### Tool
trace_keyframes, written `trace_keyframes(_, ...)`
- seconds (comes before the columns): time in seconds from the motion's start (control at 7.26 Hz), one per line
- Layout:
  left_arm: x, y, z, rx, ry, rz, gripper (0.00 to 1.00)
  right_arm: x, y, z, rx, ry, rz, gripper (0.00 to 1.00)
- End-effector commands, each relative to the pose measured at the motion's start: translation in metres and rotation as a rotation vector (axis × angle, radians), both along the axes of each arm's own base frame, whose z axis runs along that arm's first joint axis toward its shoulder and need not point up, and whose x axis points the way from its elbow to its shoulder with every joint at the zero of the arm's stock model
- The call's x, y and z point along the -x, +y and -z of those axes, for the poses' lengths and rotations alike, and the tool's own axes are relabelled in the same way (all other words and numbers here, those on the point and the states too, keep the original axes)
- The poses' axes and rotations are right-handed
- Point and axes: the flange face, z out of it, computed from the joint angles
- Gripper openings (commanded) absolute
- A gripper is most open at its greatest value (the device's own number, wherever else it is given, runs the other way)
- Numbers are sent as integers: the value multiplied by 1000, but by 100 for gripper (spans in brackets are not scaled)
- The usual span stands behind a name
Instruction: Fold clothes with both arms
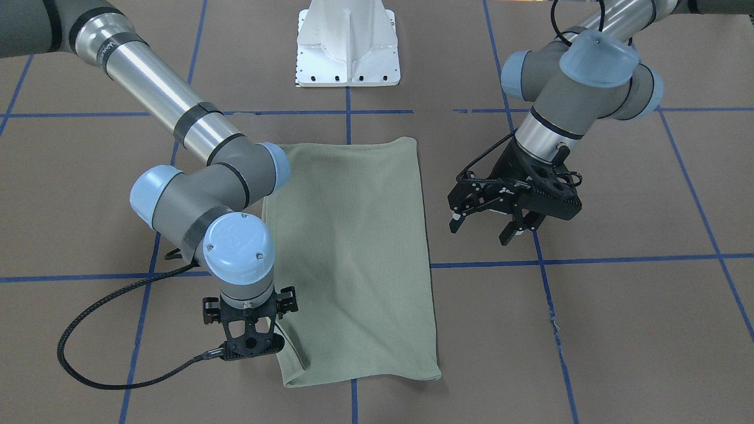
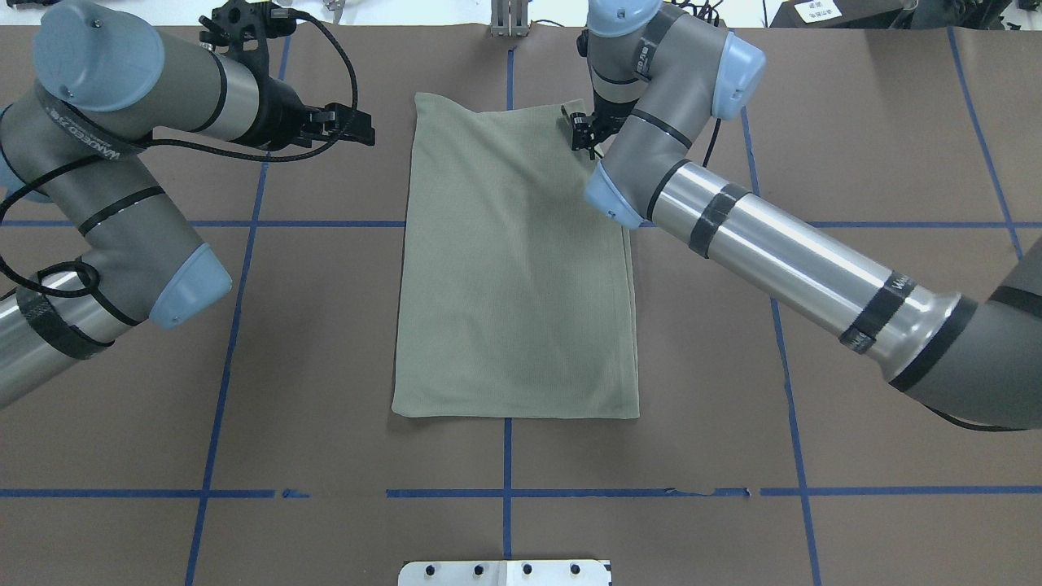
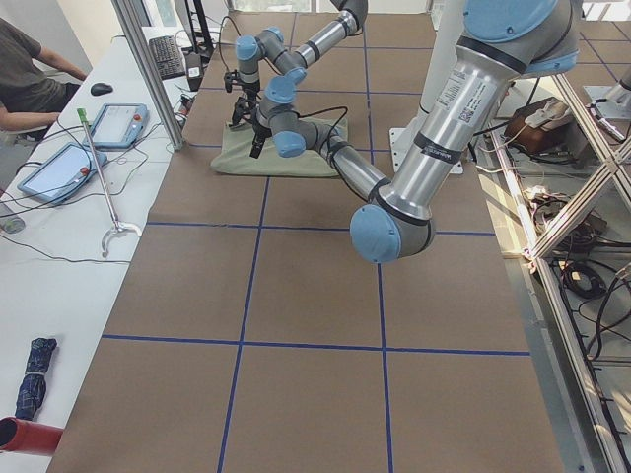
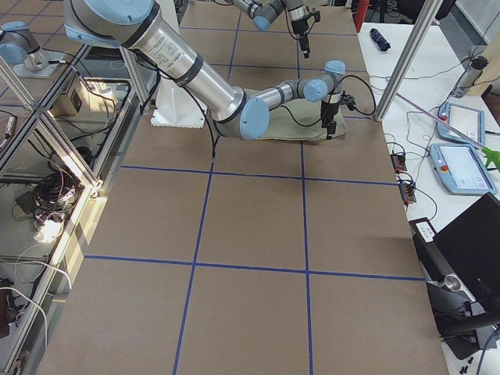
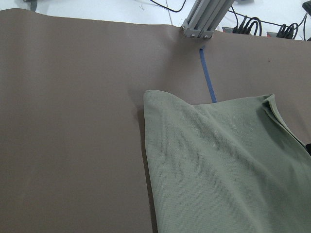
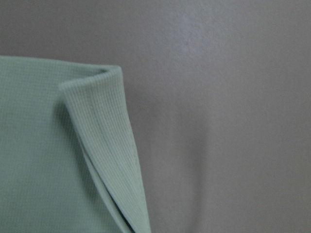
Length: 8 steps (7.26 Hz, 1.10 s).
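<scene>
Shirt [image 1: 353,253], green and folded into a long shape, lies flat on the brown counter [image 1: 618,330]. The left hand [image 1: 480,231] hangs just beside the shirt's long edge, spread wide and holding nothing. The right hand [image 1: 252,348] points down at the shirt's curled-up corner [image 6: 92,82]. It is not pinching.

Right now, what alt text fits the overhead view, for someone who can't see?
A sage-green shirt, folded into a rectangle, lies flat on the brown table. The right arm has its jaws at the shirt's far right corner; the left arm holds its jaws off the cloth.
</scene>
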Motion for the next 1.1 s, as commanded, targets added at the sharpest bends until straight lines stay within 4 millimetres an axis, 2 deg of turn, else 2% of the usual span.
trace_keyframes(0.0,11,-7,-1,2,0,16,100,26,-20,10,-56,20,-20,100)
trace_keyframes(0.14,13,-9,-2,5,-2,21,100,37,-14,5,-67,19,-9,100)
trace_keyframes(0.55,12,-10,-3,6,-3,21,100,37,-13,-11,-53,36,-9,100)
trace_keyframes(0.69,12,-11,-4,8,-5,21,100,26,-20,-19,-51,47,-25,100)
trace_keyframes(0.96,10,-13,-5,12,-8,20,100,-22,-48,-50,-49,75,-40,100)
